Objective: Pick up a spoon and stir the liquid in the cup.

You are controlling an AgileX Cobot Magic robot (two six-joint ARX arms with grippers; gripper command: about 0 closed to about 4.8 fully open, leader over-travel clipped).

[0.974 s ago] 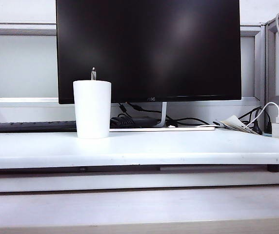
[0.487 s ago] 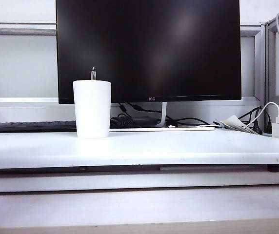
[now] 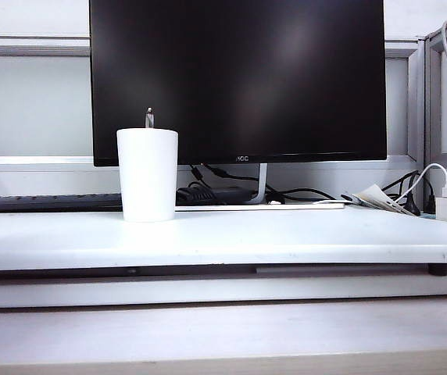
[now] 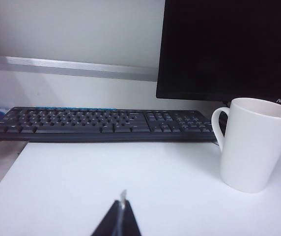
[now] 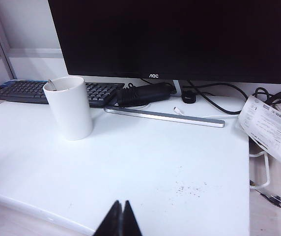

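The cup (image 3: 148, 174) is the thing to steer by: a tall, white, matte mug standing upright on the smooth white table (image 3: 286, 234), its walls widening a little toward the rim. From the left wrist view its single loop handle (image 4: 217, 129) curves out toward the keyboard (image 4: 101, 124). Inside it leans the spoon (image 3: 150, 118), a thin silvery metal handle whose tip pokes just above the rim; the bowl end is down inside and hidden. I cannot see any liquid from these angles.

Just behind the cup runs the flat black keyboard with its rows of matte keys, and above that rises the big dark monitor (image 3: 239, 78), glossy and blank. Beside the cup, under the screen, sit a black power brick (image 5: 143, 93) with tangled cables and a long, slim silver bar (image 5: 165, 117). Well off to the far side from the cup lies a printed paper sheet (image 5: 266, 125).

The left gripper (image 4: 120, 219) hangs low over bare table, well apart from the cup, its dark fingers pressed together with nothing between them. The right gripper (image 5: 119, 217) also sits well apart from the cup, jaws squeezed together, empty.
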